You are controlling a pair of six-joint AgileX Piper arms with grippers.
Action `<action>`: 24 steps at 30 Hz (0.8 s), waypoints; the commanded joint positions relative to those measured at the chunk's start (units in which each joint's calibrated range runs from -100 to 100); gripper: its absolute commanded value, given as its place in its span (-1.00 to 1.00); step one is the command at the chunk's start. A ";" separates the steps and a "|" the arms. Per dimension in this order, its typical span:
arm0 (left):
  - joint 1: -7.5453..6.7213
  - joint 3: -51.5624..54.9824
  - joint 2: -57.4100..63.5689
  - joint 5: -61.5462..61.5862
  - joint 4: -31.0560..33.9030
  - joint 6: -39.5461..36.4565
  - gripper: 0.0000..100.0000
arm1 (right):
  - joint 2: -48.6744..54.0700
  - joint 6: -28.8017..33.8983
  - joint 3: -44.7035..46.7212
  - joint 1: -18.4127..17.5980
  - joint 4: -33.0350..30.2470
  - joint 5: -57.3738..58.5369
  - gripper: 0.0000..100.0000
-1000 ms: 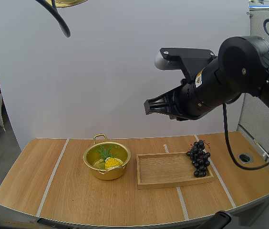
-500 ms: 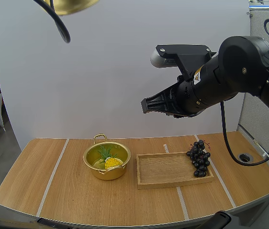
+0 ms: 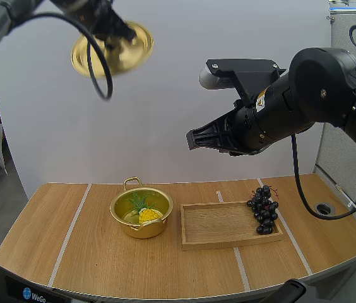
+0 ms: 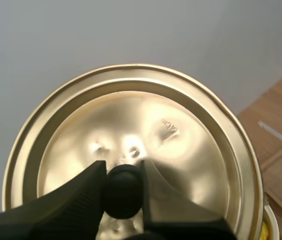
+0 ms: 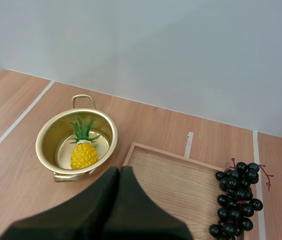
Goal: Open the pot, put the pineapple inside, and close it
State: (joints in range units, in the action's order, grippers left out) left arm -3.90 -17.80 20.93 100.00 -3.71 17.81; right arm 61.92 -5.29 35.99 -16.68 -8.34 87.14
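Right gripper [image 5: 119, 172]: fingers pressed together into one dark wedge, nothing in them. It hangs high above the wooden tray [image 5: 146, 156], well clear of the table [image 3: 96, 265].

Left gripper [image 4: 122, 172]: fingers pinched on the black knob [image 4: 123, 192] of the gold lid [image 4: 181, 150]. The lid is held high in the air, up and to the left of the pot, and tilted rather than level.

Pot [image 3: 141, 211]: open, upright, just beside the tray's left edge. The pineapple [image 3: 148, 214] lies inside it, leaves pointing toward the far handle. So the opening and loading look done; closing is what remains.

Grapes [image 3: 263, 209]: at the tray's right end, spilling over its rim, well apart from the pot.

Closing, as I judge it:
- Level the lid first.
- Centre it over the pot's rim, then lower it straight.
- The leaves seem to sit below the rim, so they should not foul it.
- Let go of the knob only once the lid sits flush all round.
- Keep the right arm parked.
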 commanded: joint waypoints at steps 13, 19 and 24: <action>-0.14 39.75 -6.13 -15.48 -8.22 12.41 -1.00 | 0.56 -0.40 0.06 0.20 -0.18 -1.25 -1.00; -0.14 42.20 -12.58 -20.76 -10.13 13.94 -1.00 | 0.56 -0.40 0.06 0.20 -0.18 -1.25 -1.00; -0.14 42.20 -17.87 -20.91 -13.91 16.17 -1.00 | 0.56 -0.40 0.06 0.20 -0.18 -1.25 -1.00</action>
State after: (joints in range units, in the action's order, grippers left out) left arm -3.90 24.00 8.49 81.07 -12.51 31.50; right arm 61.92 -5.29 35.99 -16.68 -8.34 86.94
